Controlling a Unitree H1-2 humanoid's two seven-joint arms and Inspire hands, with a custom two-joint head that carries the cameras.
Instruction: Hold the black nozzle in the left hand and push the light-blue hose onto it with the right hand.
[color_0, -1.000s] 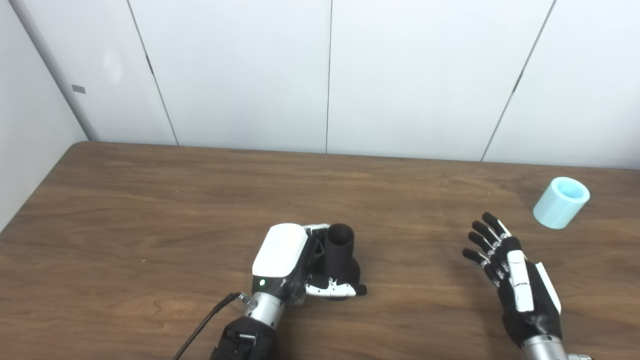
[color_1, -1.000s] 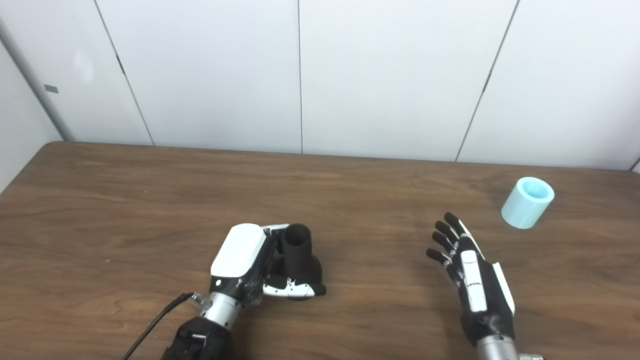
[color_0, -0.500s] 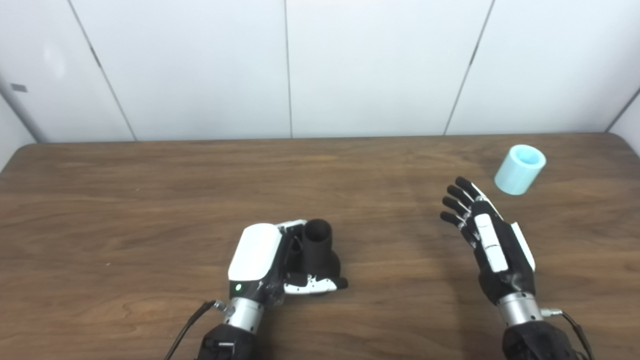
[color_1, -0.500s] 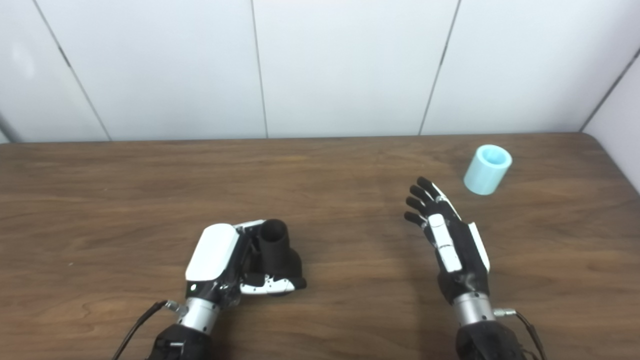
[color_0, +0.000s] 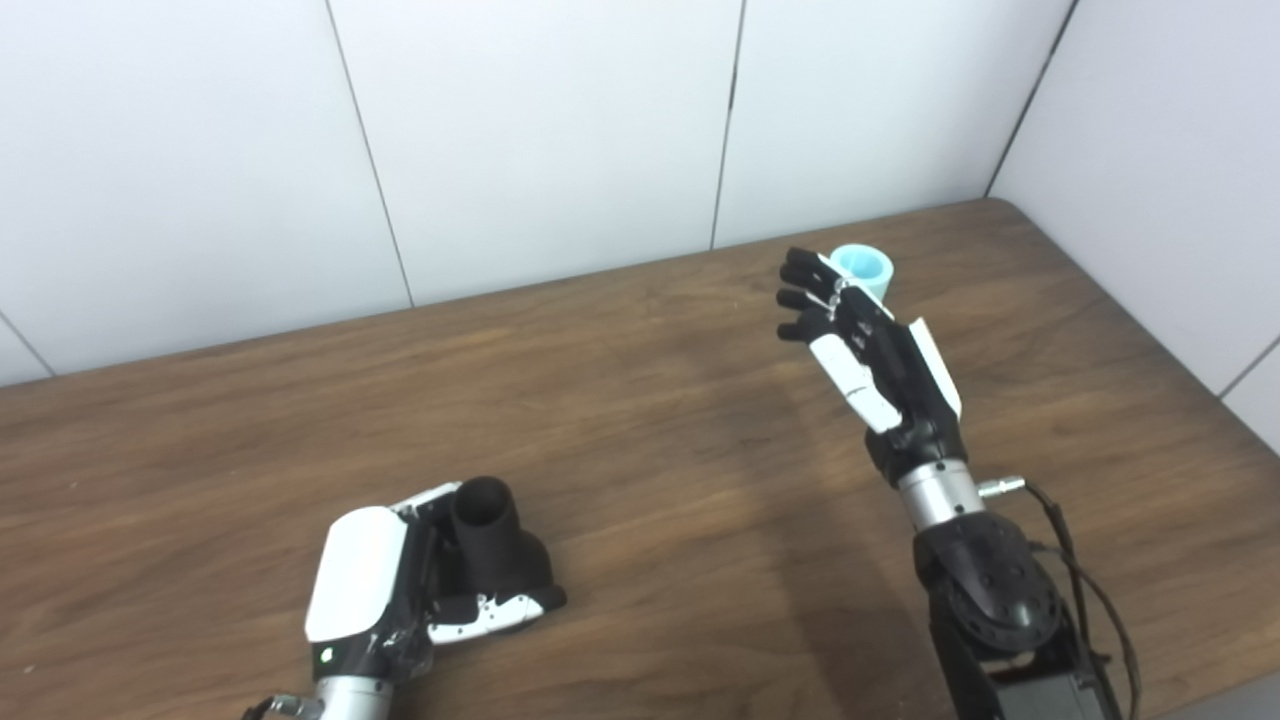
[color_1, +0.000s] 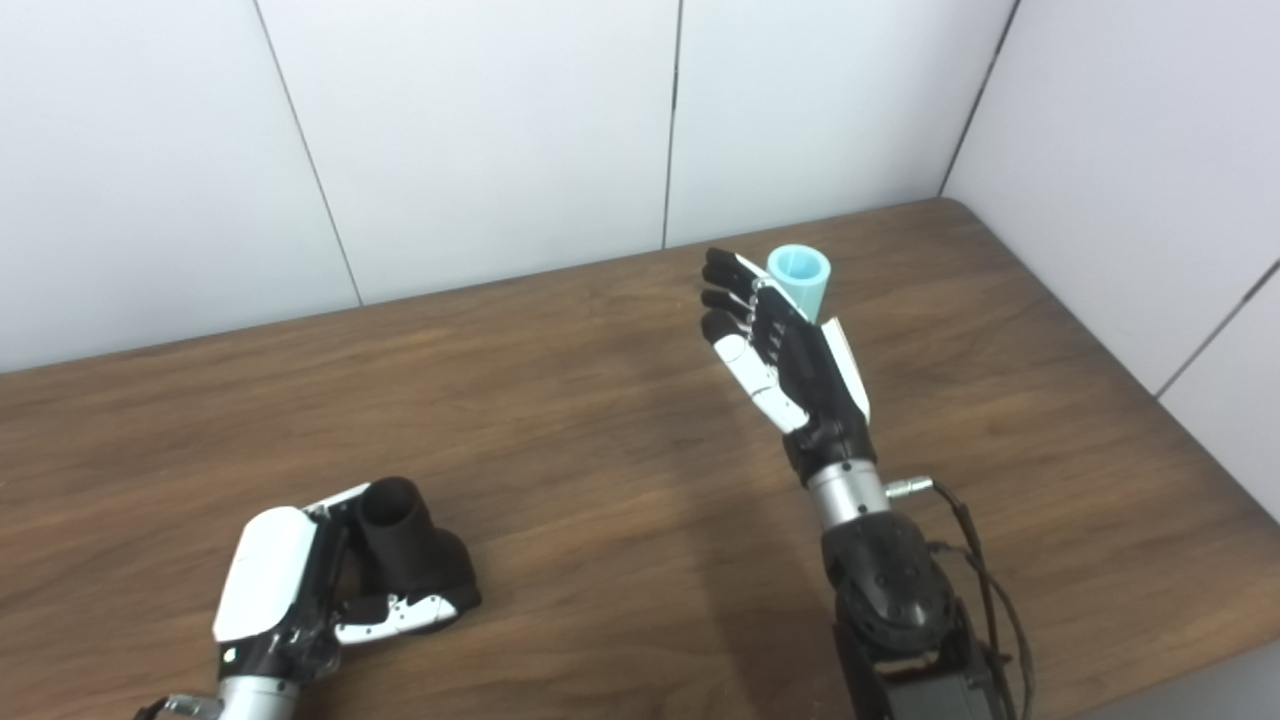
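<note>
Left hand (color_0: 375, 590) grips upright black nozzle (color_0: 487, 535), flared base.

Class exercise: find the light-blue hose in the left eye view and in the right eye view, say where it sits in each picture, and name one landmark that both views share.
Left eye view: the light-blue hose stands upper right of centre, just beyond the right hand, which partly covers it.
Right eye view: upper middle, a little right of centre, again behind that hand's fingertips.
Shared landmark: the table's far right corner.
</note>
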